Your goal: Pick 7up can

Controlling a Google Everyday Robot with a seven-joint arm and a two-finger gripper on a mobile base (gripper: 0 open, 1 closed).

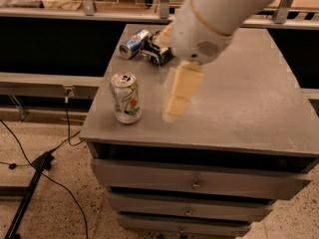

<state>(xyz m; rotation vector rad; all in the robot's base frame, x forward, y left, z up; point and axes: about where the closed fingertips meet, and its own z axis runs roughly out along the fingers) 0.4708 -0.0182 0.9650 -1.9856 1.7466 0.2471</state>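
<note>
The 7up can (pixel 125 97), silvery-white with green markings and a silver top, stands upright near the front left corner of the grey cabinet top (pixel 234 108). My gripper (pixel 179 91), with cream-coloured fingers pointing down, hangs over the cabinet top a short way to the right of the can, apart from it. The white arm reaches in from the upper right.
A blue-and-silver can (pixel 133 43) lies on its side at the back left of the cabinet top. A dark crumpled bag (pixel 158 53) lies beside it, partly hidden by my arm. Drawers (pixel 197 183) are below. Cables (pixel 55 148) and a stand lie on the floor at left.
</note>
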